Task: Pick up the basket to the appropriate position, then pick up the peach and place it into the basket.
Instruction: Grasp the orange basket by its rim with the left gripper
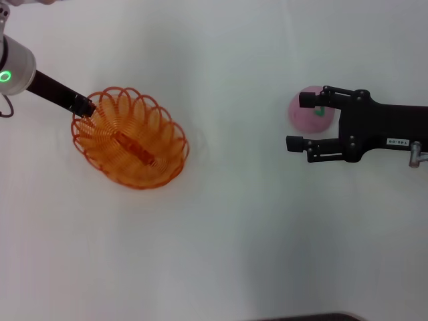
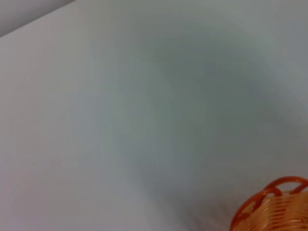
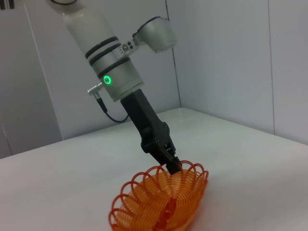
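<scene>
The orange wire basket (image 1: 160, 134) sits on the white table at the left. My left gripper (image 1: 85, 107) reaches down to its far-left rim and is closing on the wire loops there. The right wrist view shows that gripper (image 3: 172, 166) closing on the rim of the basket (image 3: 159, 207). A corner of the basket (image 2: 269, 211) shows in the left wrist view. The pink peach (image 1: 301, 115) with a green leaf mark lies at the right. My right gripper (image 1: 294, 121) is open, with the peach on the table below its fingers and partly under the far finger, which covers part of it.
The white table (image 1: 234, 234) stretches between basket and peach. A dark edge shows at the table's front (image 1: 321, 317). Grey wall panels (image 3: 231, 57) stand behind the left arm in the right wrist view.
</scene>
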`<state>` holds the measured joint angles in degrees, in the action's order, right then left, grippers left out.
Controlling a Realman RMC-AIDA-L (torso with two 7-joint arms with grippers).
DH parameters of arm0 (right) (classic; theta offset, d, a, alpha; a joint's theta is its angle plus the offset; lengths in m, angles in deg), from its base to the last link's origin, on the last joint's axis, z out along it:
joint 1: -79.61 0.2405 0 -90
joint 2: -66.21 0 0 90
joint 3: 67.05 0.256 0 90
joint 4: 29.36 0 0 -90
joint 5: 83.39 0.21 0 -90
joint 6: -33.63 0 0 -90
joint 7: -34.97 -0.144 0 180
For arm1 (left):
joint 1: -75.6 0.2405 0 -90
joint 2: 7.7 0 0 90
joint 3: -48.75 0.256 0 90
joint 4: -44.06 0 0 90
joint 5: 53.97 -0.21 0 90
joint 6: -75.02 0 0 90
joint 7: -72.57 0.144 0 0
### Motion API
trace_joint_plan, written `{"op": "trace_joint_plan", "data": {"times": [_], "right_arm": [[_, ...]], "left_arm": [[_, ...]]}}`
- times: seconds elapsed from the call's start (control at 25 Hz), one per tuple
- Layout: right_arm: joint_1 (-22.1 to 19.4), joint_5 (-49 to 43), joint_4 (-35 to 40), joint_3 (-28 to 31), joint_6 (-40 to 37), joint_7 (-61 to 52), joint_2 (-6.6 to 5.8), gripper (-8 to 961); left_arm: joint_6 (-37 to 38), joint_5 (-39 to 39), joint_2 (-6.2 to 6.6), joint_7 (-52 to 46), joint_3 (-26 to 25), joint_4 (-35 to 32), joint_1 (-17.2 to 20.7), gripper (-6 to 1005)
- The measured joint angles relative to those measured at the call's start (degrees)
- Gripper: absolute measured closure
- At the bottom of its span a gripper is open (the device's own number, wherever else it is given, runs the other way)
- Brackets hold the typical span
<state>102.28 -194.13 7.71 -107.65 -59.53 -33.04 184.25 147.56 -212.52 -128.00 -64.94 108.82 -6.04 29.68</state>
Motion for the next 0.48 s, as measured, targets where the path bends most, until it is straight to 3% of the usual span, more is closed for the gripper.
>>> {"op": "trace_joint_plan", "data": {"times": [0.12, 0.36, 0.48], "right_arm": [[0.0, 0.0, -0.05, 0.0, 0.0, 0.01, 0.05, 12], [0.03, 0.0, -0.08, 0.0, -0.01, 0.09, 0.08, 12], [0.11, 0.0, -0.08, 0.0, 0.12, 0.11, 0.08, 12]], "left_arm": [[0.03, 0.04, -0.05, 0.06, -0.04, -0.08, 0.0, 822], [1.27, 0.09, -0.11, 0.21, -0.11, -0.68, -0.08, 930], [2.59, 0.53, -0.24, 1.1, -0.58, -1.37, -0.27, 934]]}}
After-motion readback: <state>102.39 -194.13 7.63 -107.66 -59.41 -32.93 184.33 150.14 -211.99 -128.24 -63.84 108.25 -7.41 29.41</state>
